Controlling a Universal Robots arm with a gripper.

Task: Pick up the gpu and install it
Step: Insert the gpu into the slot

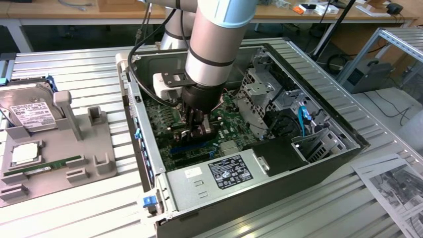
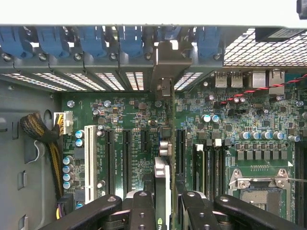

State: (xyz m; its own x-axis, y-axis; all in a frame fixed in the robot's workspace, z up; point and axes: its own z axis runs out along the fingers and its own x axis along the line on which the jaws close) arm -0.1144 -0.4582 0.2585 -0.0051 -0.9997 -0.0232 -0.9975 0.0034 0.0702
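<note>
My gripper [image 1: 195, 130] reaches down into the open computer case [image 1: 198, 178], shut on the gpu [image 1: 205, 126]. In the wrist view the gpu [image 2: 162, 143] stands edge-on between my black fingers [image 2: 144, 211], lined up along the expansion slots of the green motherboard [image 2: 134, 120]. Its silver bracket [image 2: 163, 64] sits at the case's rear slot openings, between the blue clips [image 2: 129, 40]. Whether the card's edge rests in a slot is hidden by the card itself.
At the exterior view's left a grey fixture [image 1: 92, 163] holds a hard drive [image 1: 29, 111], a processor [image 1: 23, 153] and a green memory stick [image 1: 46, 166]. Drive cages [image 1: 264, 94] fill the case's far side. A white slot [image 2: 89, 158], a cable bundle [image 2: 38, 129] and the processor socket [image 2: 259, 184] flank the card.
</note>
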